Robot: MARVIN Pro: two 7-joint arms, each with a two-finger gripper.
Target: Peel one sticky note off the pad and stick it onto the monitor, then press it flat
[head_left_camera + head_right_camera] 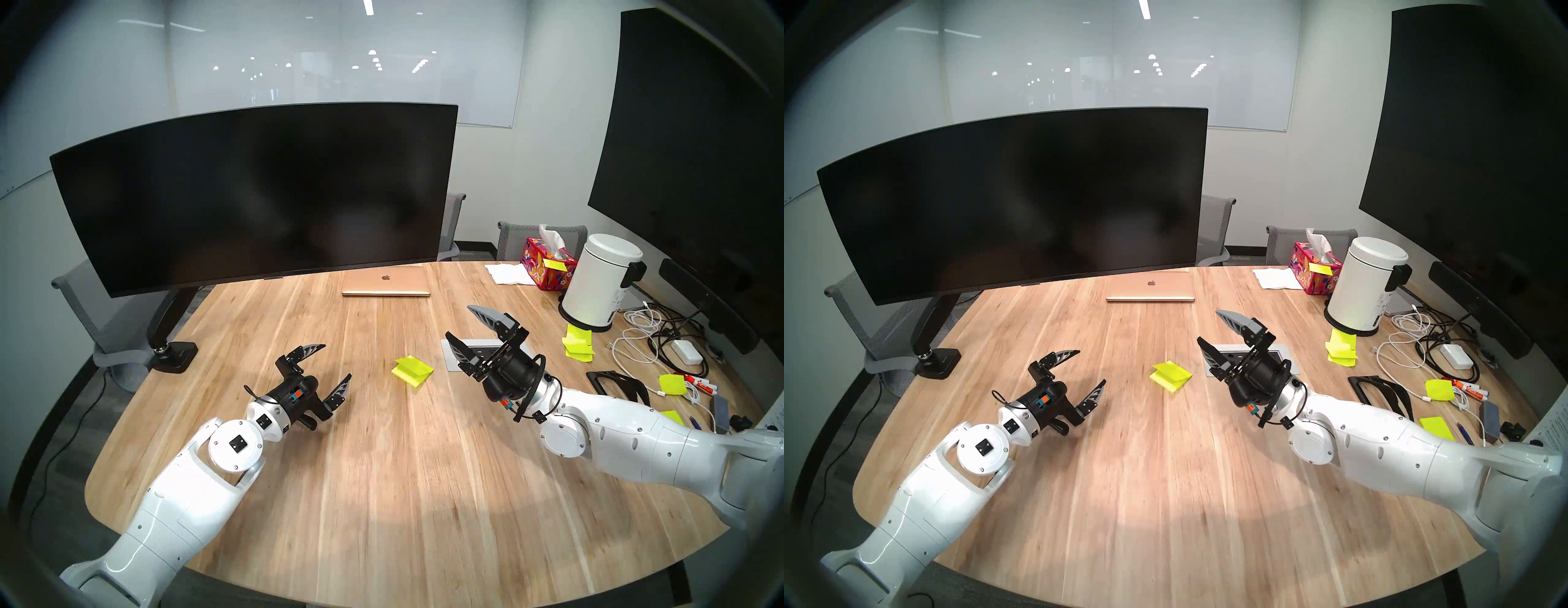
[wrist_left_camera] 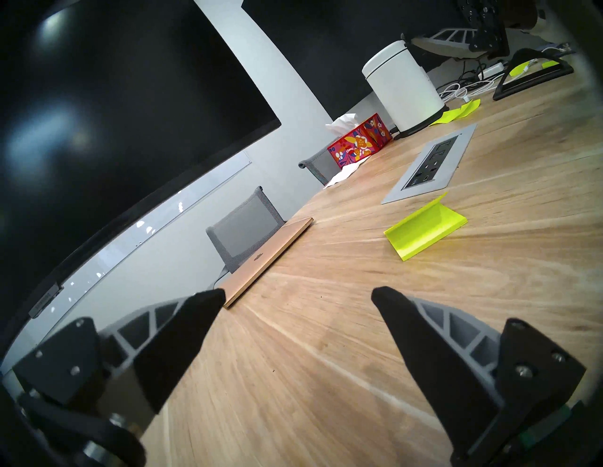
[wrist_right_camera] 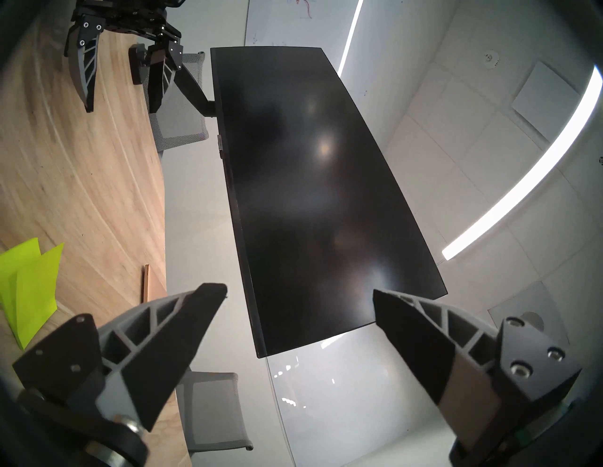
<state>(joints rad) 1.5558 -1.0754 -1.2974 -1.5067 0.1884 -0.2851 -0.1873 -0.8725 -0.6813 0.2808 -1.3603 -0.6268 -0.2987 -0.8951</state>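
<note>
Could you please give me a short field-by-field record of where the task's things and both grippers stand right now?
pad: on the table between the grippers, top sheet curled up
monitor: dark screen, no note on it
left gripper: open, empty, above the table left of the pad
right gripper: open, empty, raised right of the pad

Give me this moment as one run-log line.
left gripper: open, empty | right gripper: open, empty | pad: on table, top sheet curled up | monitor: no note
</note>
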